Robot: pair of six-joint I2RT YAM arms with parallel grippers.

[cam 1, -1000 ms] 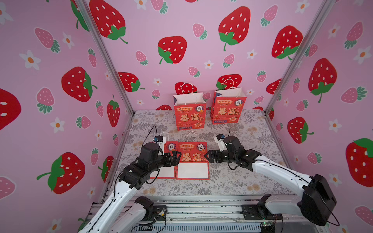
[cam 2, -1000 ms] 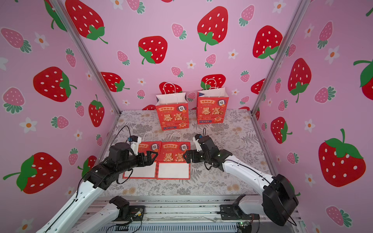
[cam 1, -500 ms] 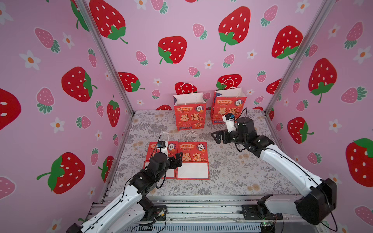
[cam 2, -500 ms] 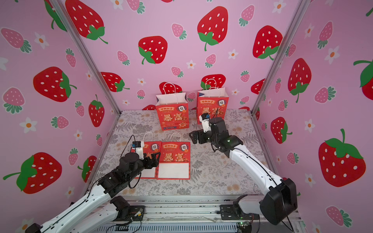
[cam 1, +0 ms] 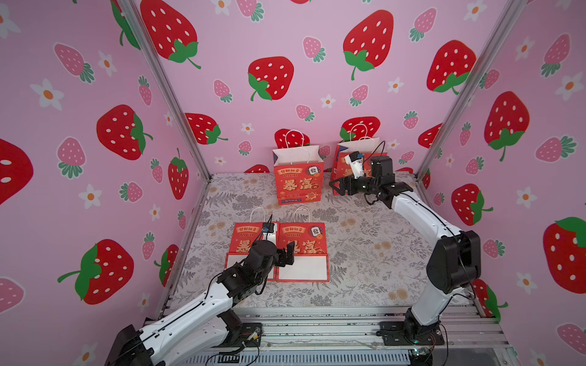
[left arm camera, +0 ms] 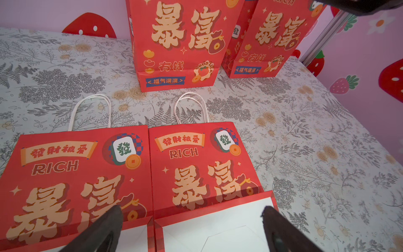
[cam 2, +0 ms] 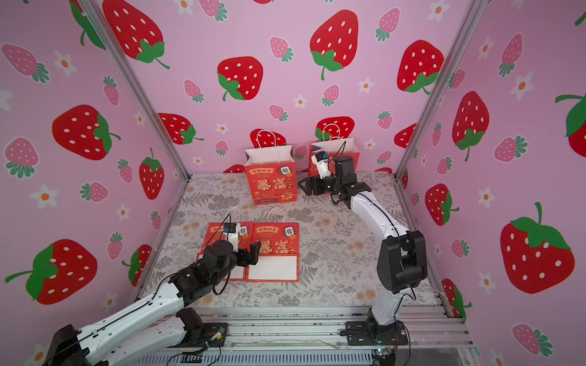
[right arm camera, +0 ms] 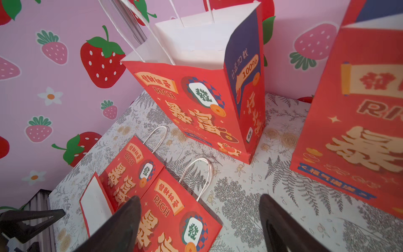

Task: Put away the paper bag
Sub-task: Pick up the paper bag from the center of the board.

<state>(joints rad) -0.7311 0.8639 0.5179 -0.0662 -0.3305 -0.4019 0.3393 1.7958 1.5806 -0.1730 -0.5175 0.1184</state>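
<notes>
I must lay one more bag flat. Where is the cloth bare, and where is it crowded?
Bare: the grey floral tablecloth between the flat red paper bags and the right wall; also left of the standing red paper bags. Crowded: front left, back centre.

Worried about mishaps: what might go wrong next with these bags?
1. The open right gripper hangs near an upright bag; a swing could topple it.
2. The flat bag under the open left gripper lies edge to edge with its neighbour; a grasp might drag both.
</notes>
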